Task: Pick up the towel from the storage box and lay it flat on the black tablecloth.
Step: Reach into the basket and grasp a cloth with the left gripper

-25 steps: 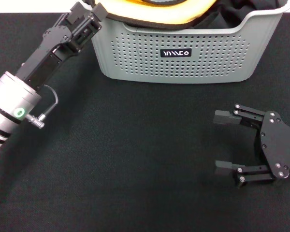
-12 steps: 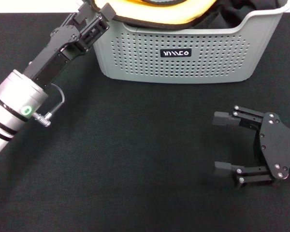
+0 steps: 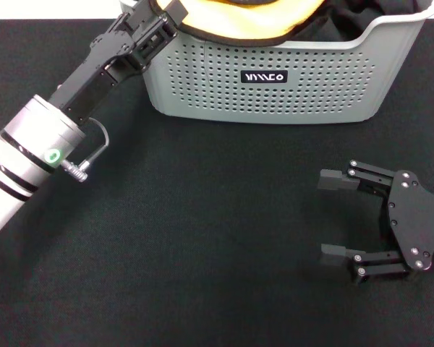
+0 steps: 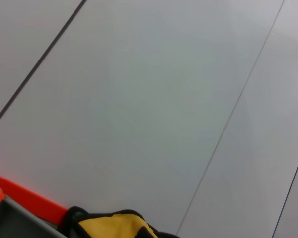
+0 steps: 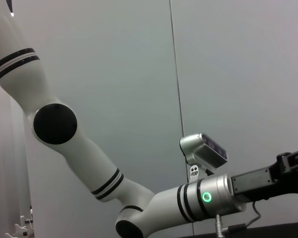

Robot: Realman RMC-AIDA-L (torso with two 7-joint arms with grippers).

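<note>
The towel [image 3: 239,20] lies bunched in the storage box [image 3: 267,101], its yellow-orange face and dark trim showing over the rim at the top edge of the head view. My left gripper [image 3: 158,9] is open, its fingers apart over the box's near left corner, right at the towel's edge; its tips run out of the picture. The towel's yellow edge also shows in the left wrist view [image 4: 114,225]. My right gripper [image 3: 326,216] is open and empty, held well above the black tablecloth [image 3: 202,231] in front of the box, to the right.
Black cloth pieces [image 3: 347,18] fill the right part of the box. My left arm [image 3: 50,152] stretches across the tablecloth's left side. An orange strip [image 4: 25,201] shows in the left wrist view. The left arm [image 5: 203,196] shows in the right wrist view.
My left gripper has moved to the right and farther away, from beside the box's left corner to over its rim at the towel. The right gripper has hardly moved.
</note>
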